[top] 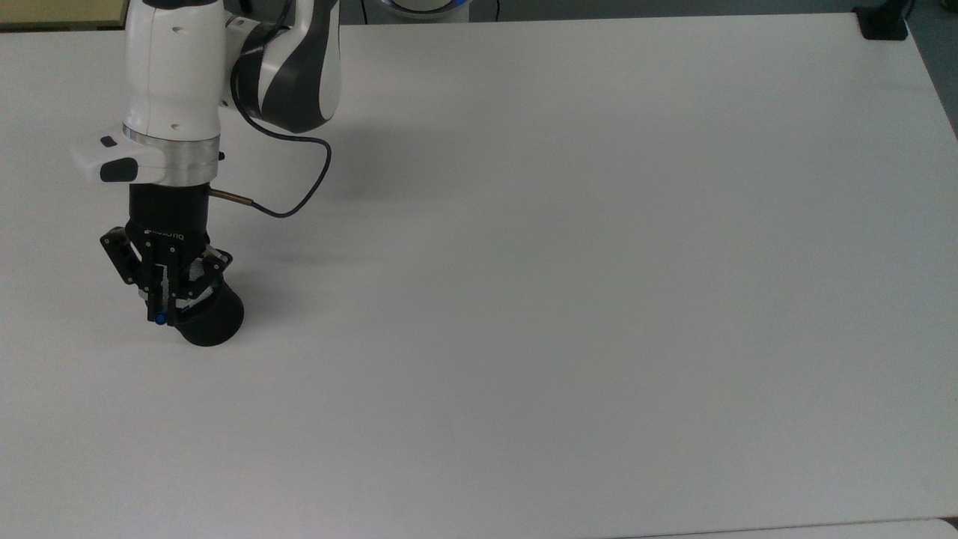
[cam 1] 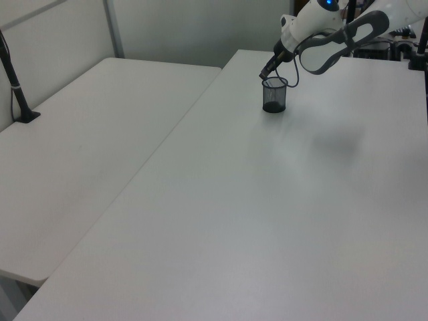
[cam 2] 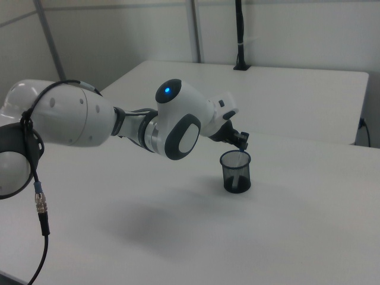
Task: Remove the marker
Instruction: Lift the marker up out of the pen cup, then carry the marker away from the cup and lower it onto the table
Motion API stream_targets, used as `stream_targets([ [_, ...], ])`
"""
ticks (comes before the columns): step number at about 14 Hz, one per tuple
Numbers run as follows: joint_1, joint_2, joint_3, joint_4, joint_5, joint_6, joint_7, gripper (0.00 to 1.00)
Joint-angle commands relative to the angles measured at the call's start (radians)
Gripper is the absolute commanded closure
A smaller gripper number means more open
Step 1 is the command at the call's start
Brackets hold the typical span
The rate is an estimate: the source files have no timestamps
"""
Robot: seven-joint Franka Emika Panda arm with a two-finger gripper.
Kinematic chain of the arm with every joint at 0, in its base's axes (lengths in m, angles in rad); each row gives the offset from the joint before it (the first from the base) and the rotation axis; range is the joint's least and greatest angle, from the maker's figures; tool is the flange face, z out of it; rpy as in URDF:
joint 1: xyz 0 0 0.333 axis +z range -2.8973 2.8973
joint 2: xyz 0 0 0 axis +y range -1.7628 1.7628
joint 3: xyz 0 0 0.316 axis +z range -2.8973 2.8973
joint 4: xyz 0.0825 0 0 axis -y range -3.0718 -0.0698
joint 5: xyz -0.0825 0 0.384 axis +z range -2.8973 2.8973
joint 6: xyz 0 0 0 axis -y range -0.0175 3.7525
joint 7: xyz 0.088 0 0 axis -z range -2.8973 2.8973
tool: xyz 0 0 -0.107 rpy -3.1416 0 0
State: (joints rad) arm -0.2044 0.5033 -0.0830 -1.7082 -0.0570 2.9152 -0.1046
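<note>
Marker pen, slim with a blue cap end: located between the fingertips of the black two-finger gripper. In the top view the blue end protrudes just below the fingertips, at the rim of the black mesh cup. The remainder of the barrel is covered by the fingers and cannot be traced. In the right view a pale barrel section shows through the mesh wall of the cup, running down from the rim toward the cup floor, with a trace of blue at the rim directly below the gripper.

Gripper state: fingers drawn together and pinching the marker's upper end, linkages folded inward toward the centreline. No gap is visible between the fingertips apart from the marker itself.

Gripper position: directly above the cup opening, at the rim edge toward the top view's left. In the left view the gripper points down at a slant into the top of the cup.

Cup: upright on the white table, its base resting on the surface below and toward the top view's right of the fingertips.

Arm: the white and grey robot arm extends up and away from the gripper. A black cable loops from the wrist out toward the top view's right.
</note>
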Motion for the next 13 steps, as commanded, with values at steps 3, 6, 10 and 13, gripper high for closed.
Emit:
stream_targets([
  [3,-0.006,-0.069,-0.003,-0.008,-0.004,0.015,0.031,0.99],
  [6,-0.012,-0.158,-0.003,-0.017,-0.003,-0.007,0.068,0.99],
  [10,-0.004,-0.311,0.011,-0.016,0.015,-0.235,0.128,0.99],
  [13,0.007,-0.370,0.047,-0.011,0.057,-0.495,0.120,0.99],
])
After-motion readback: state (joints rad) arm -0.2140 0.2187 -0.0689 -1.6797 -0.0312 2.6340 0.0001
